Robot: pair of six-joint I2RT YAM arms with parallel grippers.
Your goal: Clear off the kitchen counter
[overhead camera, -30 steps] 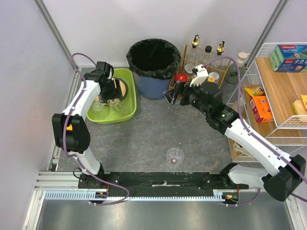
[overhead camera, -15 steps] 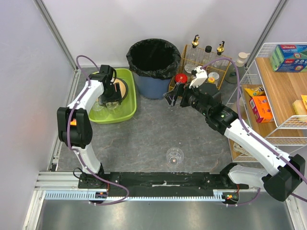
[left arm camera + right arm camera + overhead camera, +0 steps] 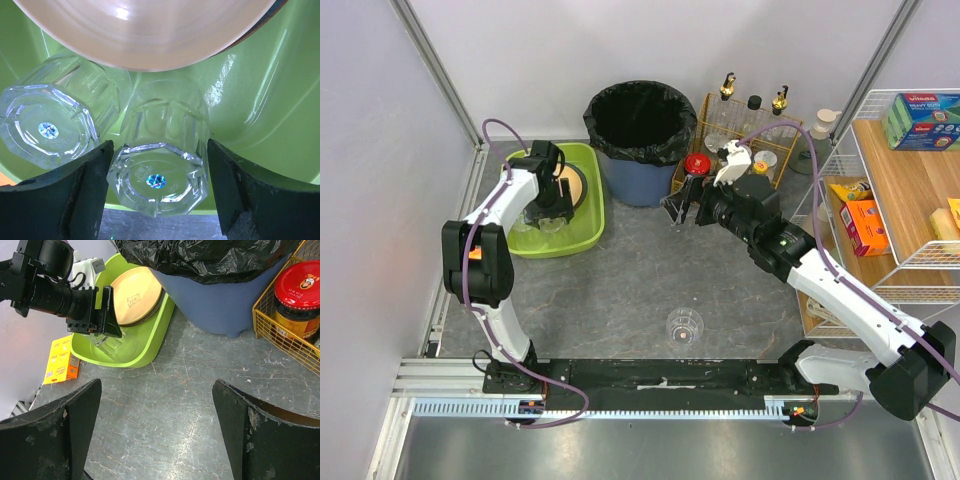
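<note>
Since a second ago, the left arm's elbow has been drawing toward the tub (image 3: 260, 100), while the right arm is hardly shifting. The left end effector (image 3: 160, 147) is reaching into the green tub and releasing a glass (image 3: 157, 170), with a finger at each side and the glass's base facing the wrist camera. A second glass (image 3: 50, 125) is lying just beside it, and both are sitting under the edge of a plate (image 3: 145, 30). The right end effector (image 3: 156, 385) is hovering wide open and holding nothing, above the tabletop (image 3: 620, 280) near the bin (image 3: 640, 120). The grey tabletop is stretching out beneath both arms, and a third glass (image 3: 684, 325) is standing on it near the bases.
</note>
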